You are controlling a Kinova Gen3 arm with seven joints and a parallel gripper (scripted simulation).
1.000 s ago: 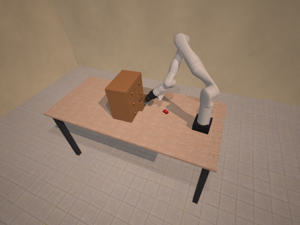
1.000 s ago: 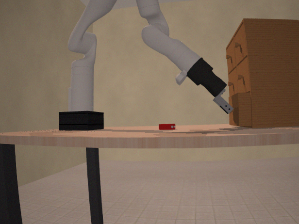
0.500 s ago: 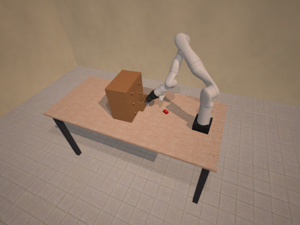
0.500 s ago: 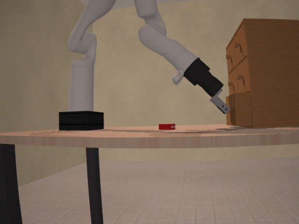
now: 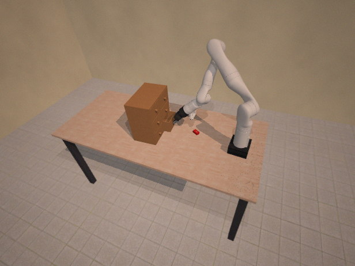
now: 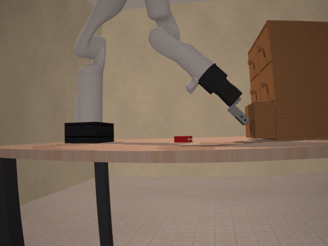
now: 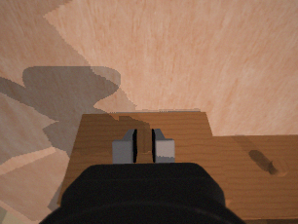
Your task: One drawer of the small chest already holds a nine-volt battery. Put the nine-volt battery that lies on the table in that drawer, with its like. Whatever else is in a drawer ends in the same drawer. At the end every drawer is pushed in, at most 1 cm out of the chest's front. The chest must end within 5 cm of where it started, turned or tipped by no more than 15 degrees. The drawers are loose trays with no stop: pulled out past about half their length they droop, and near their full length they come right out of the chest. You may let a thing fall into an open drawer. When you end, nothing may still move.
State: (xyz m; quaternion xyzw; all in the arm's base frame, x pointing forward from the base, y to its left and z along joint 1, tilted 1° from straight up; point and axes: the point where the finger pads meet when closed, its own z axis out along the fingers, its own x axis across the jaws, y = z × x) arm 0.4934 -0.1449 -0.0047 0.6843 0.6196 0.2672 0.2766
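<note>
Battery [image 5: 196, 132] [image 6: 183, 139] lies apart from the chest [image 5: 141, 121] [image 6: 301, 80]; one drawer [image 5: 168, 126] [image 6: 262, 120] [image 7: 102, 146] protrudes.

Open drawer's [image 5: 167, 126] [image 6: 262, 120] [image 7: 99, 146] contents indiscernible.

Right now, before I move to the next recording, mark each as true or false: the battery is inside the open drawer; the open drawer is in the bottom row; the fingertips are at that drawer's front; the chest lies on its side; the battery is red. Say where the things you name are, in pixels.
The battery [image 5: 196, 132] [image 6: 183, 139] is inside the open drawer [image 5: 168, 126] [image 6: 262, 121] [image 7: 97, 146]. False: it lies on the table [image 5: 184, 155] [image 6: 149, 155] [image 7: 195, 58].
The open drawer is in the bottom row. True.
The gripper [image 5: 174, 122] [image 6: 247, 122] [image 7: 144, 140] has its fingertips at that drawer's front. True.
The chest [image 5: 144, 124] [image 6: 301, 80] [image 7: 234, 195] lies on its side. False: it stands upright.
The battery is red. True.
</note>
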